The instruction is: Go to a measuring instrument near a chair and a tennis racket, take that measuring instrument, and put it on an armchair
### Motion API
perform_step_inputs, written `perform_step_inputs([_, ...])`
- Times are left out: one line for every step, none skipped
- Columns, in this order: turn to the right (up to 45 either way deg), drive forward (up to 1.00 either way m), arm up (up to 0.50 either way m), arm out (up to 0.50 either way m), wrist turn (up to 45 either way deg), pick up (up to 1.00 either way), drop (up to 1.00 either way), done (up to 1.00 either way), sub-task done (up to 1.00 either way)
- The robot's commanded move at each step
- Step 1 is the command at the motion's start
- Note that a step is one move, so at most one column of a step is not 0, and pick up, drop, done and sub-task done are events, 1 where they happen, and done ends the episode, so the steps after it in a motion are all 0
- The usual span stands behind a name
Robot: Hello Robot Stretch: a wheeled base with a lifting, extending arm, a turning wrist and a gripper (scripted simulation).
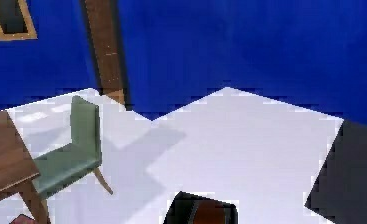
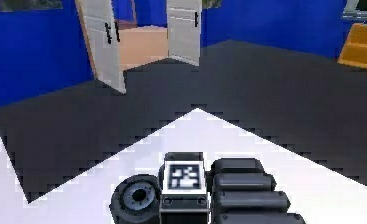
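Observation:
A green chair (image 1: 76, 145) with a tall back stands on the white floor at the forward view's left, pushed up to a brown wooden table (image 1: 5, 160). In the arm side view the arm's dark stacked segments (image 2: 247, 186) lie along the bottom edge, with a white marked square (image 2: 184, 177) beside them. Left of that square sits the gripper's (image 2: 136, 200) round dark body. Its far end cannot be made out, so I cannot tell whether it holds anything.
Deep blue walls (image 1: 241, 45) close the room, with a brown wooden upright (image 1: 106, 45) in the corner. White double doors (image 2: 141, 35) stand ajar onto an orange floor. Dark flooring (image 2: 111, 115) meets the white floor. A dark boxy shape (image 1: 203, 210) sits at the forward view's bottom edge.

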Motion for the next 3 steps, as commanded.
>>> perform_step_inputs([0.0, 1.0, 0.0, 0.0, 0.0, 0.0, 0.0, 0.0, 0.0])
perform_step_inputs([0.0, 0.4, 0.0, 0.0, 0.0, 0.0, 0.0, 0.0, 0.0])
perform_step_inputs([-45.0, 0.0, 0.0, 0.0, 0.0, 0.0, 0.0, 0.0, 0.0])
